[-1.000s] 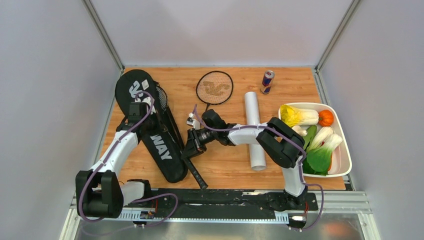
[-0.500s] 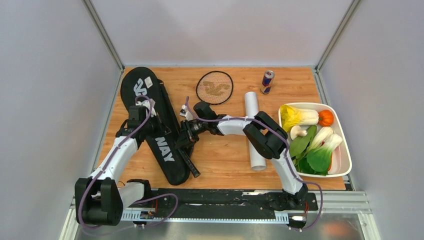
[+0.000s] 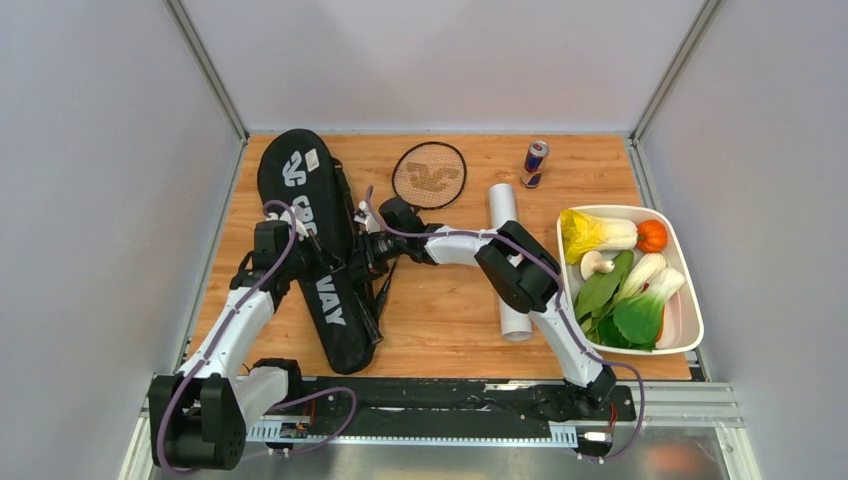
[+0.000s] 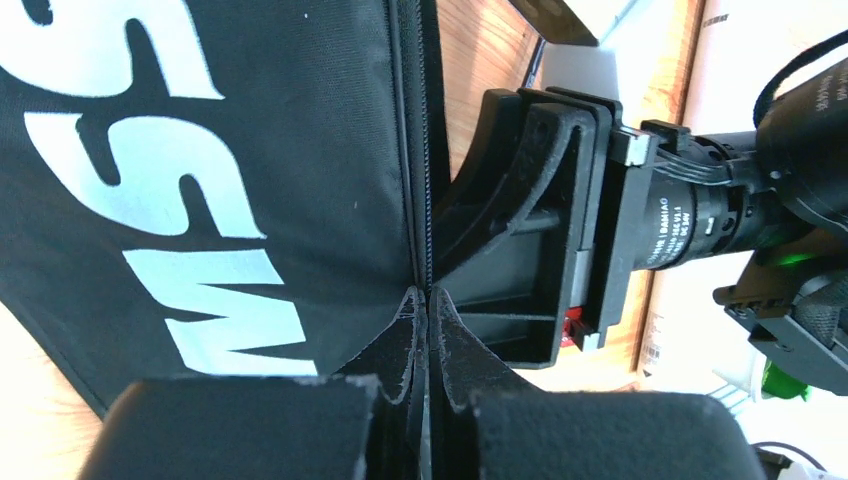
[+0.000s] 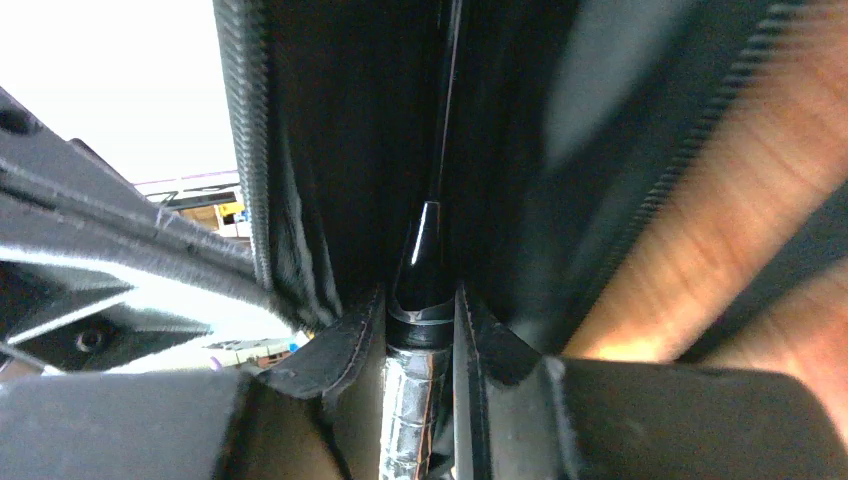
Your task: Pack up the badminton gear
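The long black CROSSWAY bag (image 3: 300,190) lies slanted at the left. My left gripper (image 3: 328,264) is shut on the bag's zipper edge (image 4: 420,150); its fingertips (image 4: 410,320) meet on the fabric. My right gripper (image 3: 372,256) is shut on one racket's wrapped handle (image 5: 415,390). That racket's shaft (image 5: 445,100) runs into the bag's opening, and its handle end (image 3: 378,312) sticks out beside the bag. The second racket (image 3: 430,174) lies at the back centre. The white tube (image 3: 508,262) lies behind the right arm. No shuttlecocks show.
A red-and-blue can (image 3: 535,163) stands at the back right. A white tray (image 3: 692,318) of vegetables sits at the right edge. The two grippers are close together at the bag's right side; the right gripper's body (image 4: 560,220) shows in the right half of the left wrist view.
The right gripper moved toward the back with the racket, along the bag's edge. The bag swung more upright and shifted right, held by the left gripper.
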`<state>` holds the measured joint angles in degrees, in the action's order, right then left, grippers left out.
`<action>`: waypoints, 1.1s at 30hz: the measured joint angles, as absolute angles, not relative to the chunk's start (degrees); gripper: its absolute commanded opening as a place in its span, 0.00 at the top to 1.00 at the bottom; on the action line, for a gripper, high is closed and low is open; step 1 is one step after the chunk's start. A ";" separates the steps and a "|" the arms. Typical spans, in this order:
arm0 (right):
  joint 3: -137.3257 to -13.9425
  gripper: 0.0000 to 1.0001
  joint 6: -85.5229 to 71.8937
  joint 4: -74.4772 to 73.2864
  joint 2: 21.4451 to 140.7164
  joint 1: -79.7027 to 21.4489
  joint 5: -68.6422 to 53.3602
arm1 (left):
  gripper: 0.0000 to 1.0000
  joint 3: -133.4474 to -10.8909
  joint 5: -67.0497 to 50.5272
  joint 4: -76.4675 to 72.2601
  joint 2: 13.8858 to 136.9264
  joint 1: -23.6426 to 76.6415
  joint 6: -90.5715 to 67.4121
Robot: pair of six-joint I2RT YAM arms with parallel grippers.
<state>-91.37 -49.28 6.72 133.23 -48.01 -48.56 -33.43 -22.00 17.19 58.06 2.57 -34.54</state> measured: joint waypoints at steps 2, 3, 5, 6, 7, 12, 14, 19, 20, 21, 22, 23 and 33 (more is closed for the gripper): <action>-92.09 1.00 -49.60 7.09 134.47 -47.99 -48.10 | 1.00 -32.38 -22.46 16.40 57.91 2.48 -35.81; -92.29 1.00 -49.65 7.16 134.98 -48.01 -48.07 | 1.00 -32.25 -22.46 16.23 57.91 2.50 -36.07; -92.31 1.00 -50.09 7.73 135.90 -48.05 -48.23 | 1.00 -32.25 -22.31 16.27 57.74 2.50 -36.34; -92.31 1.00 -50.35 7.90 136.00 -48.05 -48.31 | 1.00 -32.25 -21.98 16.49 57.52 2.52 -36.34; -92.31 1.00 -50.48 8.05 136.00 -48.03 -48.29 | 1.00 -32.32 -21.47 16.95 57.30 2.52 -36.29; -92.18 1.00 -52.27 10.11 136.03 -48.03 -47.35 | 1.00 -33.04 -19.49 17.93 56.31 2.55 -36.38; -91.57 1.00 -54.17 12.21 136.03 -48.03 -46.85 | 1.00 -33.06 -19.25 17.32 56.29 2.52 -37.15; -89.69 1.00 -59.07 17.26 136.51 -48.05 -44.97 | 1.00 -30.98 -19.16 13.32 55.59 2.48 -41.04; -89.19 1.00 -60.18 18.41 136.66 -48.07 -44.58 | 1.00 -30.04 -19.09 12.25 55.31 2.46 -42.04; -88.79 1.00 -60.95 19.09 136.68 -48.12 -44.31 | 1.00 -29.26 -19.14 11.27 55.09 2.46 -42.94; -88.25 1.00 -61.87 20.05 136.68 -48.16 -43.88 | 1.00 -28.40 -19.11 10.31 54.83 2.44 -43.92; -87.92 0.99 -62.43 20.71 136.68 -48.21 -43.53 | 1.00 -27.79 -19.03 9.65 54.68 2.44 -44.77; -87.05 0.66 -64.38 22.70 136.68 -48.51 -40.03 | 1.00 -26.98 -16.91 7.88 53.71 2.42 -47.05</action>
